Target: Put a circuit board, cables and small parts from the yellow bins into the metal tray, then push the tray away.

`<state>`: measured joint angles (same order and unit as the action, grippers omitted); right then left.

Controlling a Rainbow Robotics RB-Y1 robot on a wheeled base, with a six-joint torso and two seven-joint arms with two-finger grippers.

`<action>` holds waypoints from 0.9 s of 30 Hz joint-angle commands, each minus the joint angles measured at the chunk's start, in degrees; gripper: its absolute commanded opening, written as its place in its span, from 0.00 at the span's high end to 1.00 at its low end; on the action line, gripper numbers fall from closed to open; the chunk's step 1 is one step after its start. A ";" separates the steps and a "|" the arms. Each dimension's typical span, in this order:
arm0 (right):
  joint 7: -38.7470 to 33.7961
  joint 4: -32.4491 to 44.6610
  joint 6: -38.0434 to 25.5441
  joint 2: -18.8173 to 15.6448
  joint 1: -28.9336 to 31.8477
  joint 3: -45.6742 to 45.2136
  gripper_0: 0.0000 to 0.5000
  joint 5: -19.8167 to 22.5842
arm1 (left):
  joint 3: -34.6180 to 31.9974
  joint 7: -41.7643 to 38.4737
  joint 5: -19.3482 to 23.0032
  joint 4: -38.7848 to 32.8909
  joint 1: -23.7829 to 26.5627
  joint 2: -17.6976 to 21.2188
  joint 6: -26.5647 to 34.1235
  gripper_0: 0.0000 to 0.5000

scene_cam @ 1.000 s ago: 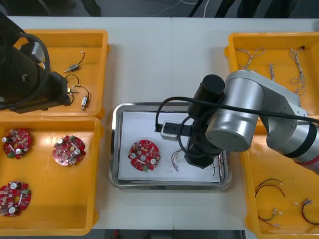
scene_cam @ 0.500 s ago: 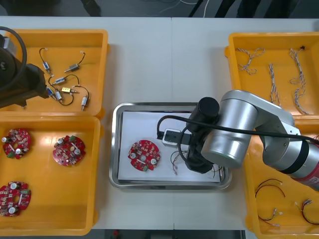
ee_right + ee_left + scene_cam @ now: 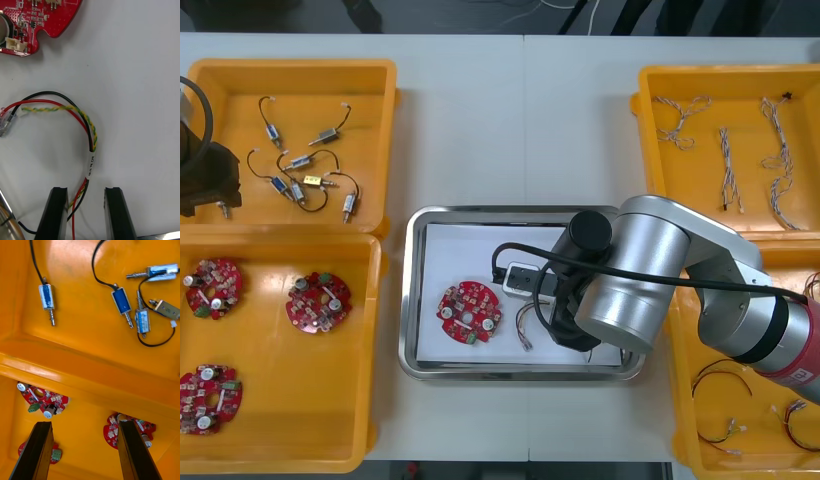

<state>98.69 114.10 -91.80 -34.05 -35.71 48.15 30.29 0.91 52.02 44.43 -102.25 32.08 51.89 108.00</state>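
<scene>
Right wrist view: right pincer (image 3: 86,189) open, red-and-yellow cable (image 3: 91,150) lying loose between its fingers (image 3: 56,213) on the metal tray (image 3: 413,300), seemingly delivered. Left pincer (image 3: 84,423) gapes empty over the tabletop's left-edge yellow bins (image 3: 93,365).

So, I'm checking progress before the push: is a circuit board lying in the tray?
Yes, one red circuit board lies on the white floor of the tray, near the cable at the right gripper.

Carrier: light flat surface (image 3: 510,120). On it: 2 yellow plastic bins (image 3: 300,68) at each side; 1 shiny rectangular metal tray (image 3: 411,300) between them.
</scene>
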 commanded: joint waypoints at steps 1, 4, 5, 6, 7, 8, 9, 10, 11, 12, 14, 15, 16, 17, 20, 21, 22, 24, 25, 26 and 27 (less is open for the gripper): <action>-1.75 0.59 0.31 1.18 0.47 0.63 0.00 -0.58 | -1.43 4.06 -1.62 1.00 0.53 2.60 -1.39 0.00; -2.36 0.68 0.22 1.26 0.47 0.54 0.00 -0.84 | -1.43 4.50 -2.24 1.09 0.53 2.51 -2.18 0.00; -2.36 0.77 0.13 1.26 0.47 0.37 0.00 -0.84 | -1.34 4.58 -2.33 1.09 0.53 2.51 -2.45 0.00; -2.54 1.21 -0.13 1.26 0.38 -0.25 0.00 -0.84 | -1.43 4.85 -2.68 1.09 0.53 2.34 -2.89 0.00; -2.63 1.47 -0.48 1.35 0.38 -0.69 0.00 -0.76 | -1.43 4.94 -2.94 1.09 0.53 2.16 -3.33 0.00; -2.71 1.65 -0.92 1.44 0.38 -1.13 0.00 -0.67 | -1.43 5.11 -3.12 1.18 0.53 2.07 -3.77 0.00; -2.89 2.00 -1.80 1.70 0.47 -1.92 0.00 -0.49 | -1.34 5.37 -3.47 1.44 0.53 1.81 -4.56 0.00; -2.98 2.18 -2.33 1.88 0.38 -2.27 0.00 -0.49 | -1.43 5.55 -3.65 1.53 0.53 1.72 -4.91 0.00; -3.07 2.35 -3.47 2.32 0.29 -2.97 0.00 -0.58 | -1.43 5.81 -3.91 1.88 0.53 1.46 -5.52 0.00; -3.24 2.62 -4.44 2.67 0.20 -3.41 0.00 -0.58 | -1.34 6.17 -4.26 2.14 0.53 1.37 -6.05 0.00; -3.51 3.50 -6.37 3.11 0.03 -4.73 0.00 -0.58 | -1.43 7.92 -5.05 2.58 0.53 0.93 -7.19 0.00; -3.59 4.02 -6.81 3.11 -0.06 -5.26 0.00 -0.58 | -1.43 8.45 -5.32 2.93 0.53 0.75 -7.46 0.00; -3.77 4.99 -7.34 3.11 -0.06 -6.05 0.00 -0.41 | -1.43 9.33 -5.67 3.55 0.71 0.40 -7.98 0.00; -3.86 5.69 -7.86 2.93 0.03 -6.66 0.00 -0.32 | -1.43 9.86 -5.67 4.16 0.97 0.23 -8.42 0.00; -4.38 7.54 -10.41 2.58 0.03 -9.21 0.00 -0.05 | -1.43 10.56 -5.76 6.36 2.20 -0.39 -9.48 0.00; -4.56 8.68 -12.08 2.58 -0.06 -10.97 0.00 -0.05 | -1.43 10.91 -5.93 7.59 2.90 -0.65 -9.92 0.00; -4.65 9.12 -12.87 2.58 -0.06 -11.76 0.00 -0.05 | -1.43 11.09 -6.11 8.03 3.26 -0.83 -10.01 0.00; -5.00 10.53 -15.60 2.49 -0.06 -14.92 0.00 0.56 | -1.43 11.79 -6.11 9.96 4.22 -1.00 -10.62 0.00; -5.09 10.79 -16.21 2.49 -0.06 -15.89 0.00 0.83 | -1.43 11.97 -6.11 10.40 4.40 -1.09 -10.80 0.00; -5.18 11.14 -17.36 2.32 0.03 -17.65 0.00 1.62 | -1.43 12.32 -6.11 11.28 4.84 -1.27 -11.15 0.00; -5.26 11.58 -18.20 2.23 -0.06 -19.58 0.00 2.76 | -1.43 12.67 -6.11 12.16 5.19 -1.27 -11.68 0.00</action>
<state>94.77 122.74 -108.09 -32.23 -35.70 34.56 30.81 0.91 60.68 39.08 -91.67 33.83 51.36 97.72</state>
